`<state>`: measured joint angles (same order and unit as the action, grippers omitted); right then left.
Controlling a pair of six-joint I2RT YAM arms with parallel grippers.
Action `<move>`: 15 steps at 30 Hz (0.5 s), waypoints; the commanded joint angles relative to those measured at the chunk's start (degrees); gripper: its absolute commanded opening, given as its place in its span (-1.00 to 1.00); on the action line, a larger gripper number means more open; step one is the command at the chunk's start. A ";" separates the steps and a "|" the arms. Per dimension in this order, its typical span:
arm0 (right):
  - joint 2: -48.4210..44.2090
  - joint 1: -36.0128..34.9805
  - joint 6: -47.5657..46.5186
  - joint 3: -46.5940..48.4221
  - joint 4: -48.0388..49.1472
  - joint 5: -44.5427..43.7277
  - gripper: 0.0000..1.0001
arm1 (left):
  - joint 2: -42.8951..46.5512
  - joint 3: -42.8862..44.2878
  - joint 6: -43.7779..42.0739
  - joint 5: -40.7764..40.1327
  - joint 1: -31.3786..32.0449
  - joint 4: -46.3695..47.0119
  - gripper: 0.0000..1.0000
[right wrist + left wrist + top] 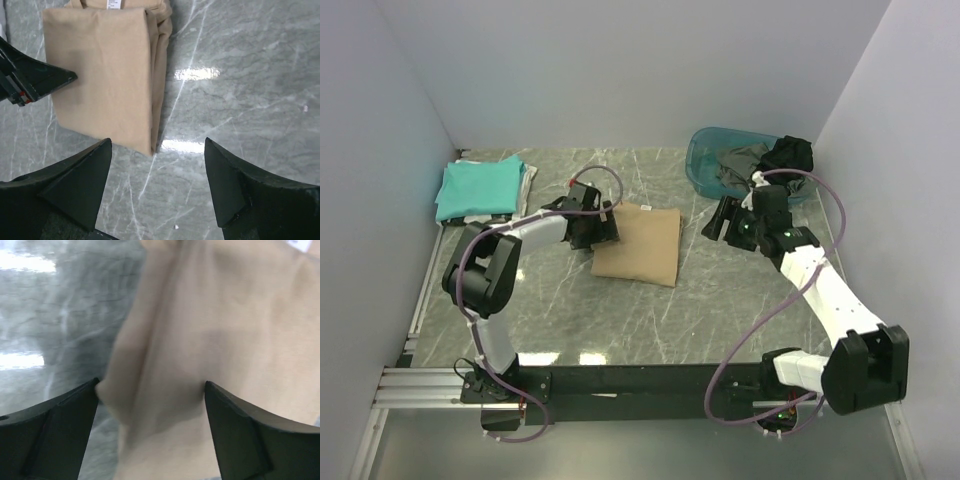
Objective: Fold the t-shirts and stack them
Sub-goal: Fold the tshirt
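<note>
The tan t-shirt [640, 245] lies folded into a rectangle at the table's middle. My left gripper [603, 228] is at its left edge, low over it. In the left wrist view the jaws [150, 385] stand wide apart with the shirt's folded edge [165, 390] between them, not pinched. My right gripper [720, 222] is open and empty, above bare table right of the shirt. In the right wrist view [157, 142] the shirt [105, 70] lies ahead to the left. A folded teal t-shirt [480, 185] lies on a white one [527, 183] at the back left.
A blue basin [703, 170] at the back right holds dark grey [735, 165] and black [790, 152] garments. White walls close in the left, back and right. The marble table [720, 290] shows bare in front of the tan shirt.
</note>
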<state>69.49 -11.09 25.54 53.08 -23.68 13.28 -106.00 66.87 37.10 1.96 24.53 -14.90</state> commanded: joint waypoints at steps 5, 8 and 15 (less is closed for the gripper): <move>-6.82 0.11 -1.81 -2.63 -2.59 -4.31 0.62 | -4.04 4.49 -0.80 -4.94 3.67 -2.67 0.59; -8.41 0.19 -2.25 -3.16 -3.30 -5.28 0.62 | -5.36 5.72 -0.80 -7.92 5.08 -3.73 0.42; -11.13 0.28 -3.30 -4.30 -3.48 -6.69 0.63 | -9.22 10.20 -0.63 -17.85 8.07 -9.44 -0.14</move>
<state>60.23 -11.09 23.86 49.19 -27.14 8.25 -112.44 74.94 37.04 -9.72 31.29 -19.57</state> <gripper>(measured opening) 0.812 0.448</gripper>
